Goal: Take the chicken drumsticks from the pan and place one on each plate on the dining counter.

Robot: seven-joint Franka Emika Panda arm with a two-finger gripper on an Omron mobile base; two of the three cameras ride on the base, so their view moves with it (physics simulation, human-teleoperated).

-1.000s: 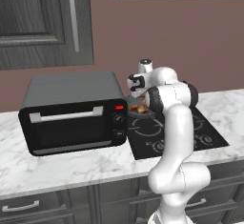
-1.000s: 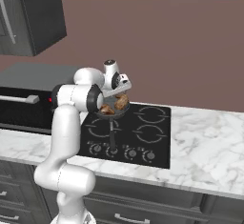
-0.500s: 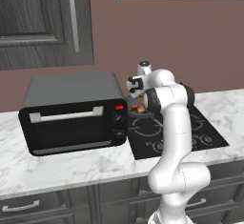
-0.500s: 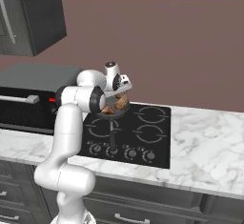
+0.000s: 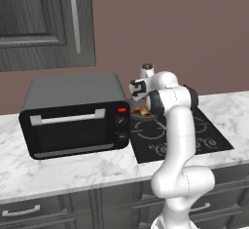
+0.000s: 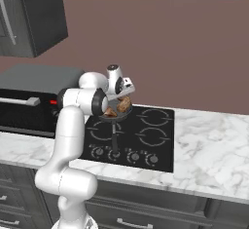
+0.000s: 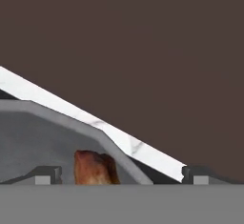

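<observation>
The gripper (image 7: 119, 175) stands released, jaws wide apart. A chicken drumstick (image 7: 95, 168) lies between them (nearer the left tip), untouched, in the pan (image 6: 113, 114) just beneath on the stove (image 6: 146, 135).

The bench (image 5: 58, 172) was veined white marble, polished. The pan (image 6: 115, 117) looked matt dark grey metal; the drumsticks (image 6: 123, 105) were rough, glazed brown. The toaster oven (image 5: 73, 113) had glossy black glass.
</observation>
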